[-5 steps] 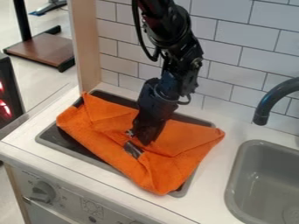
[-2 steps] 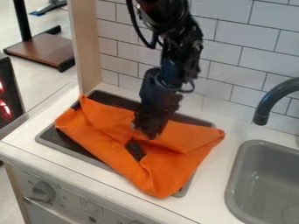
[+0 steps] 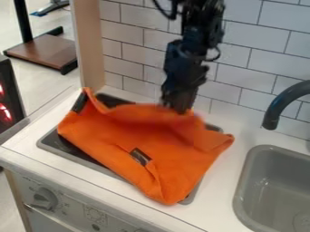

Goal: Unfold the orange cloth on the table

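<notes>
Our gripper (image 3: 178, 107) has the far, raised flap of the orange cloth (image 3: 151, 156) pinched at its tips, as far as we can judge from the fabric lifted there. We see the cloth spread askew over a grey-rimmed recess (image 3: 79, 159) in the white counter (image 3: 216, 183), left of the sink (image 3: 245, 199) in the view, its sides folded inward. It should be light, limp and hardly fragile; we expect it to sag between holds and drag lower layers along. We would take a single top layer at the free edge of a fold, near a corner, keeping the bite shallow.

Our black arm (image 3: 203, 27) comes down from the top edge, by the tiled wall (image 3: 260, 54), with the gripper pointing steeply down, tilted slightly, its tips at the flap.
</notes>
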Tool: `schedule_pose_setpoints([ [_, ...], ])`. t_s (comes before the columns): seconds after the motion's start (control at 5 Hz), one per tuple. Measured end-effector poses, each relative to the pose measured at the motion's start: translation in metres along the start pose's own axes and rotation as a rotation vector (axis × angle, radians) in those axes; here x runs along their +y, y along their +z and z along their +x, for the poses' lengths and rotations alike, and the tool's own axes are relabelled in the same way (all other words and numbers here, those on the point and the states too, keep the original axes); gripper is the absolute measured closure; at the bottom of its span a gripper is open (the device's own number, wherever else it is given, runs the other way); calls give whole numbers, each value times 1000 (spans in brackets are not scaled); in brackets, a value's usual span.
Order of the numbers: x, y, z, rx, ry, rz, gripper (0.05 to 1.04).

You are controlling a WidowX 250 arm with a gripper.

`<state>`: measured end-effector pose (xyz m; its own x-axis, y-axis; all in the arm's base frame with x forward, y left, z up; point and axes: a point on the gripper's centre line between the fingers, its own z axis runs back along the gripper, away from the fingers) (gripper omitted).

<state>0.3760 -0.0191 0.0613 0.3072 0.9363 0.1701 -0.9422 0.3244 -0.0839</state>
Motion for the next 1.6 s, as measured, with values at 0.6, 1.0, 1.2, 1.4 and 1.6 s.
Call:
schedule_pose_setpoints([
  [0.6,-52,-21,18,-72,57,-41,1033],
  [1.0,-62,-41,31,-187,76,-143,1033],
  [1.2,-63,-51,29,-184,74,-156,1009],
  [1.4,-58,-61,28,-183,71,-127,854],
  [1.6,-55,-61,28,-188,70,-107,592],
])
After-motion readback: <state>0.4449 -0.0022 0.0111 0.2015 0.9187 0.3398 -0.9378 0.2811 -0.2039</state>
